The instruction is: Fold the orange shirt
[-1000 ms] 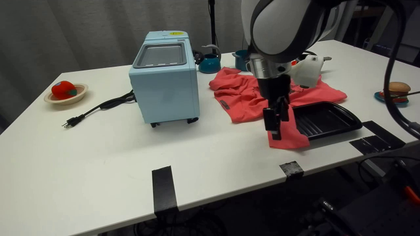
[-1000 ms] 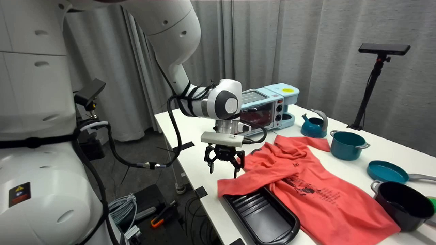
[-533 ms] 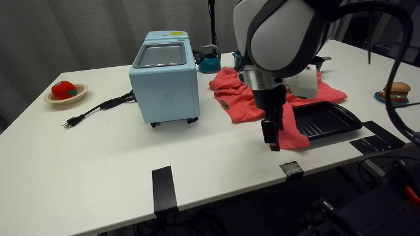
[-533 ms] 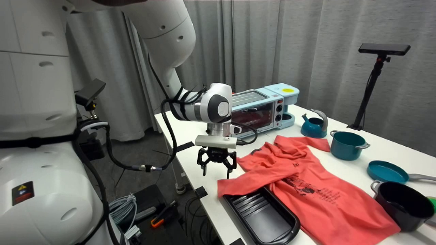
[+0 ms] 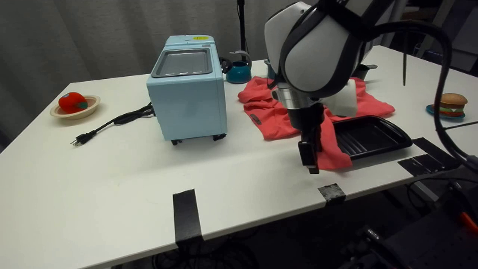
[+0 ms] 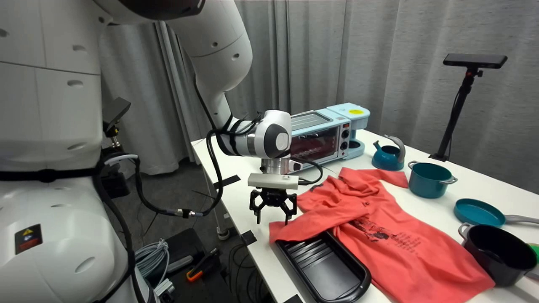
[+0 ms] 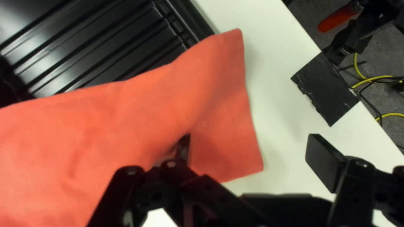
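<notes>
The orange shirt (image 6: 387, 235) lies spread and wrinkled on the table, its printed side partly up; it also shows in an exterior view (image 5: 274, 116). One sleeve lies across the end of a black tray and ends short of the table's near edge. In the wrist view the sleeve (image 7: 126, 110) has a crease beside the left finger. My gripper (image 6: 273, 221) is open, pointing down at the sleeve's end, low over the table (image 5: 314, 171). In the wrist view (image 7: 252, 149), the sleeve's corner lies between the fingers. The right finger is over bare table. I cannot tell whether the left finger touches the cloth.
The black tray (image 6: 330, 269) sits under the sleeve, near the table edge. A light blue toaster oven (image 5: 188, 97) stands beyond the gripper. A teal kettle (image 6: 388, 156), teal pot (image 6: 428, 181), teal pan (image 6: 478, 211) and dark pot (image 6: 497, 252) stand around the shirt.
My gripper has come lower. It moved only slightly sideways and is still at the sleeve's end. It stays open, and the shirt has hardly moved.
</notes>
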Tool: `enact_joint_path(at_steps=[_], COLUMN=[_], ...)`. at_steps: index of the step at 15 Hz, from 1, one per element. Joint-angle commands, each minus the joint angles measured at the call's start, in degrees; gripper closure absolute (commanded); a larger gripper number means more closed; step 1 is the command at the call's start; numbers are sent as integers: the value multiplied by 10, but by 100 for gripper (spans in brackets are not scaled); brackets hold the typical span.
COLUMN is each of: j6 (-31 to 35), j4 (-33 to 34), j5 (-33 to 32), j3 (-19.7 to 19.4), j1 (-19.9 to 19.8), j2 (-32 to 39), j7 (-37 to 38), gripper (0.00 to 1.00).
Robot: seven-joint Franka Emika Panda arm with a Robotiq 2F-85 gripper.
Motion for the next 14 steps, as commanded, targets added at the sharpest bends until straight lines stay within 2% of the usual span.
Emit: enact_joint_path(at_steps=[1, 3, 9, 11, 14], j6=[0, -2, -20, -21, -4], j4=[26, 36, 51, 46, 42], j5=[-8, -2, 11, 9, -24], j3=[-12, -15, -15, -16, -36], j1=[-7, -10, -13, -13, -13], j2=[29, 41, 41, 21, -21], j7=[-9, -8, -7, -7, 7], gripper=[28, 51, 95, 100, 98])
